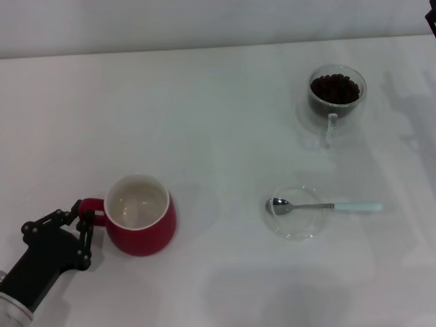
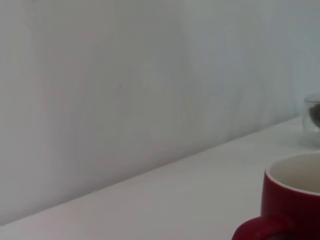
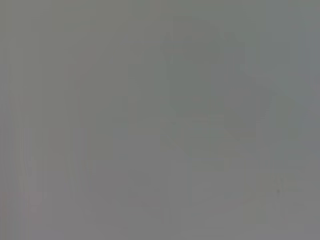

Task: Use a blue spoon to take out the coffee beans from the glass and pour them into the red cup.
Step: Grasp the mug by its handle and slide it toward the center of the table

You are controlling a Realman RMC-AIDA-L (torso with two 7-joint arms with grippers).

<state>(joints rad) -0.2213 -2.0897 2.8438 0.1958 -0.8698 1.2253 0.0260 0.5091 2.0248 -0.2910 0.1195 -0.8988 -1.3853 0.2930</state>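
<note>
The red cup stands upright at the front left, its cream inside bare. My left gripper is at its left side with both fingers closed on the loop handle. In the left wrist view the red cup fills the near corner and the glass shows at the edge. The glass stands at the back right, holding the coffee beans. The blue spoon lies with its bowl in a flat clear dish, handle pointing right. My right gripper is out of view.
The white table ends at a pale wall behind. A dark part pokes in at the top right corner of the head view. The right wrist view is plain grey.
</note>
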